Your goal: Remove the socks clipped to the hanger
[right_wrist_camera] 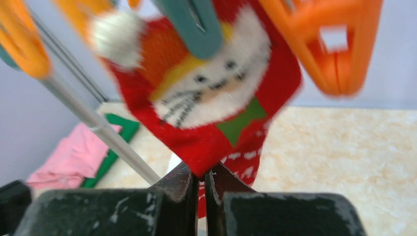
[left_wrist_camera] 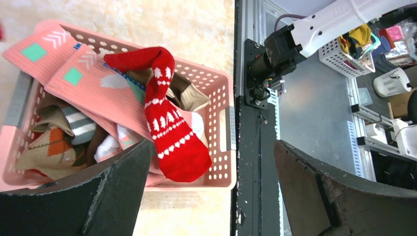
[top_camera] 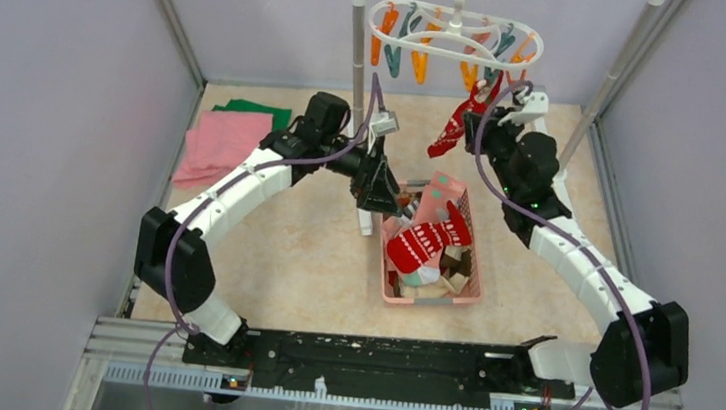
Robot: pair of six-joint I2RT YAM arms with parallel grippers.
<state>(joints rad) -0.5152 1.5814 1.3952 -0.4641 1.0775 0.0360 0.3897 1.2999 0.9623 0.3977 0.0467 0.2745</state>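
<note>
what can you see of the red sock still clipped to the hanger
The red sock looks like soft knit, with a white whiskered cat face, an orange hat with a white pompom, a green star and white patterning lower down. It hangs from the white hanger, with a teal peg biting its top edge. The right claw is shut on its lower corner. An orange peg hangs beside it.

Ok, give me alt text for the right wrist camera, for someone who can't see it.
The right gripper is shut on the bottom corner of a red cat-face sock that hangs from a teal peg. Blurred orange pegs flank it; a metal pole slants at left, pink and green cloths on the floor beyond.
</note>
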